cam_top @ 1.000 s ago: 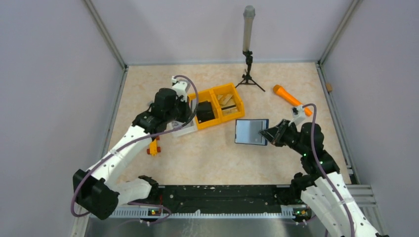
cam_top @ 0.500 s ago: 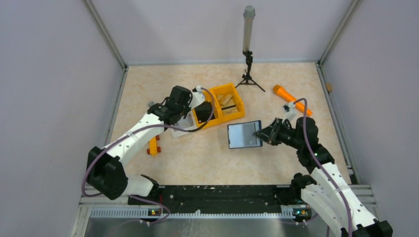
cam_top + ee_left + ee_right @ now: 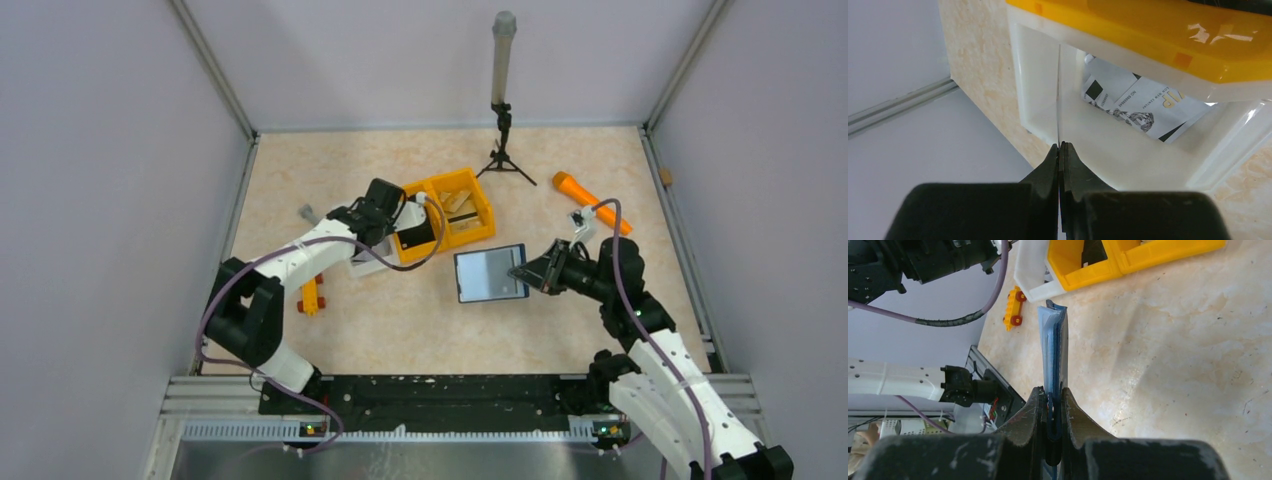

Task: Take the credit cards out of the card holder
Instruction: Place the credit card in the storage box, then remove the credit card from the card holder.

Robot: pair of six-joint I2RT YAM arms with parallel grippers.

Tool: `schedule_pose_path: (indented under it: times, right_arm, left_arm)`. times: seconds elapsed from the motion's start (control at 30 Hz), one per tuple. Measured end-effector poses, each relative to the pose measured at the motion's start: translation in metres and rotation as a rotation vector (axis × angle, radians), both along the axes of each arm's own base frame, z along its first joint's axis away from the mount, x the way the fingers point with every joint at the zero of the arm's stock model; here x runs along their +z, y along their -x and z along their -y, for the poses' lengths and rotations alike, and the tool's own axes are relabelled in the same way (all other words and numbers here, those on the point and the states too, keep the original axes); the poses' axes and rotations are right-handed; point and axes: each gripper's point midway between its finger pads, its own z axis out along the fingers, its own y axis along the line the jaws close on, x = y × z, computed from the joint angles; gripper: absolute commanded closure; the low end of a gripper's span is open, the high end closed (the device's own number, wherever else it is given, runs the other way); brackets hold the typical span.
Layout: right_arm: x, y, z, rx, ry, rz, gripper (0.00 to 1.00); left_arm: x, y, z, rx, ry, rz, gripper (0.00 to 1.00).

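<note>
The card holder (image 3: 490, 275), a flat navy wallet showing its pale grey-blue inner face, was held over the marbled table (image 3: 420, 320) just right of the yellow bin (image 3: 460, 240). Its long axis pointed left, away from the right gripper (image 3: 527, 272), which clamped its right edge. The left gripper (image 3: 1059, 146) was pinched on a thin credit card (image 3: 1058, 100), seen edge-on over a white plastic tray (image 3: 1128, 165).

Beige marbled table (image 3: 400, 320) with yellow bin (image 3: 470, 237), white tray (image 3: 368, 265), tripod stand (image 3: 503, 150), orange cylinder (image 3: 590, 200), toy truck (image 3: 311, 295)
</note>
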Motion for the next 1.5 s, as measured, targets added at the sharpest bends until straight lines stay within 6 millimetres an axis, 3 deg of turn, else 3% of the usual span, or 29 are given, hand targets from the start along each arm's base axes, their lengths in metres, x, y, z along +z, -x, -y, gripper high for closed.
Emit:
schedule_pose_path:
  times: [0.17, 0.27, 0.37, 0.57, 0.63, 0.67, 0.7, 0.87, 0.97, 1.03, 1.07, 1.17, 1.33, 1.5]
  right_arm:
    - [-0.004, 0.002, 0.000, 0.002, 0.000, -0.006, 1.00]
    - [-0.005, 0.004, 0.001, 0.002, -0.003, -0.006, 1.00]
    - [-0.004, 0.004, 0.001, 0.001, -0.005, -0.005, 1.00]
    - [-0.004, 0.004, 0.001, -0.002, -0.010, -0.008, 1.00]
    - [-0.007, 0.004, 0.000, -0.004, -0.013, -0.015, 1.00]
    - [-0.008, 0.004, 0.000, -0.005, -0.015, -0.023, 1.00]
    - [-0.010, 0.005, 0.000, -0.007, -0.017, -0.030, 1.00]
    - [-0.011, 0.002, -0.006, 0.011, -0.058, -0.051, 1.00]
    - [-0.013, 0.001, -0.011, 0.031, -0.097, -0.062, 1.00]
    - [-0.014, 0.001, -0.014, 0.041, -0.128, -0.074, 1.00]
    - [-0.013, 0.001, -0.016, 0.046, -0.146, -0.076, 1.00]
    - [-0.010, 0.000, -0.019, 0.053, -0.193, -0.079, 1.00]
    - [0.007, 0.000, -0.023, 0.069, -0.257, -0.051, 1.00]
    - [0.018, 0.001, -0.025, 0.087, -0.293, -0.042, 1.00]
  left_arm:
    - [-0.018, 0.001, -0.003, 0.003, -0.049, -0.047, 0.98]
    - [-0.028, 0.001, -0.003, 0.002, -0.062, -0.071, 0.80]
    - [-0.036, 0.002, 0.000, 0.000, -0.050, -0.092, 0.55]
    - [-0.040, 0.008, 0.005, 0.019, 0.013, -0.110, 0.43]
    - [-0.035, 0.015, 0.005, 0.050, 0.048, -0.109, 0.27]
    - [-0.030, 0.019, 0.007, 0.064, 0.075, -0.105, 0.11]
    - [-0.023, 0.023, 0.009, 0.074, 0.106, -0.091, 0.02]
    - [0.050, 0.049, 0.042, 0.135, 0.475, 0.059, 0.01]
    - [0.101, 0.068, 0.064, 0.187, 0.872, 0.133, 0.01]
    - [0.118, 0.081, 0.075, 0.203, 1.095, 0.141, 0.01]
    - [0.120, 0.087, 0.080, 0.207, 1.201, 0.131, 0.01]
    - [0.095, 0.109, 0.100, 0.232, 1.449, -0.013, 0.01]
    - [0.053, 0.140, 0.135, 0.256, 1.625, -0.336, 0.01]
    - [0.073, 0.163, 0.158, 0.146, 1.760, -0.514, 0.01]
